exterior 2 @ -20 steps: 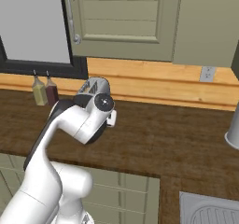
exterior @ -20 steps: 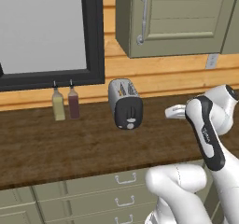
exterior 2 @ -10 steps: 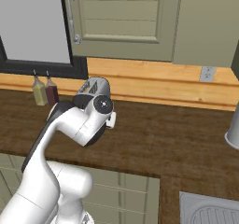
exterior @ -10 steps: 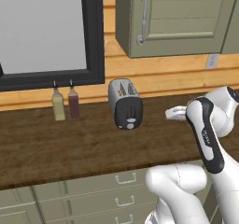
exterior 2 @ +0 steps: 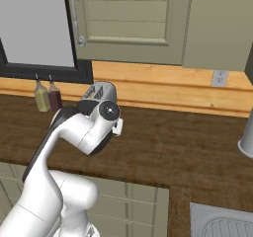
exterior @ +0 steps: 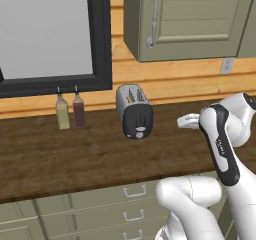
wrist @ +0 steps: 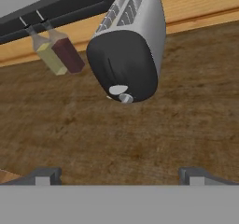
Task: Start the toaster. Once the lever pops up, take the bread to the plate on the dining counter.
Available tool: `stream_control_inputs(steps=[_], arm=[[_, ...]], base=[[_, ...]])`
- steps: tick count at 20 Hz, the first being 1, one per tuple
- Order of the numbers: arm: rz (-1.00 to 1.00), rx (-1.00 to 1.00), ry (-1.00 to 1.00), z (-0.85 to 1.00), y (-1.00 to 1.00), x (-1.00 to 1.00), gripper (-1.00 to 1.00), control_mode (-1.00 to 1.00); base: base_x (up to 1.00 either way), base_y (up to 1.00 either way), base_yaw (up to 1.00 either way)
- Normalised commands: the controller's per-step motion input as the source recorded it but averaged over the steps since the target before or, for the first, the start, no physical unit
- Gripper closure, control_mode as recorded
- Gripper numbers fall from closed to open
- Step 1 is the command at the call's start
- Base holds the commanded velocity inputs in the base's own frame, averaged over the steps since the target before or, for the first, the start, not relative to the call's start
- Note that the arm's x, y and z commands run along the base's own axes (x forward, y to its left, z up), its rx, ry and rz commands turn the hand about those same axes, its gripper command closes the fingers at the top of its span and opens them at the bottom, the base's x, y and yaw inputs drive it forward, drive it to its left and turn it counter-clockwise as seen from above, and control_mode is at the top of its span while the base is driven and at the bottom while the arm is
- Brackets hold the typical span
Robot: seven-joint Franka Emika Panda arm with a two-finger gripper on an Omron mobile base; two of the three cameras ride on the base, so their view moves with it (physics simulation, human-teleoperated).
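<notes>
Here the toaster (wrist: pixel 127 48) sits ahead of the open jaws.

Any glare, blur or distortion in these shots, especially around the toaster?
Left base view: flat even light, the small rounded silver toaster sharp, no glare. Right base view: equally crisp, arm covers most of the toaster. Hand view: toaster leans, stretched by the tilted close camera; soft sheen on its side.

A: What moved in the last second?
B: Just the gripper (exterior: pixel 182 121). It dropped a hair toward the counter (exterior: pixel 75 154) under it.
A: Any closer to the toaster (exterior: pixel 135 111) ahead of it?
B: Can't tell, the shift is too small.
A: Arm?
B: The forearm (exterior: pixel 220 144) behind the gripper sank a touch with it.
</notes>
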Motion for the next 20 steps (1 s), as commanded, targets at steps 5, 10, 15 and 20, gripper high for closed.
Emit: stream_control_inputs(steps=[5,10,15,20], arm=[[0.0,0.0,0.0,0.0,0.0,0.0,-1.0,-1.0],[0.0,0.0,0.0,0.0,0.0,0.0,-1.0,-1.0],[0.0,0.0,0.0,0.0,0.0,0.0,-1.0,-1.0],[0.0,0.0,0.0,0.0,0.0,0.0,-1.0,-1.0]], base=[[0.0,0.0,0.0],[0.0,0.0,0.0],[0.0,0.0,0.0],[0.0,0.0,0.0]])
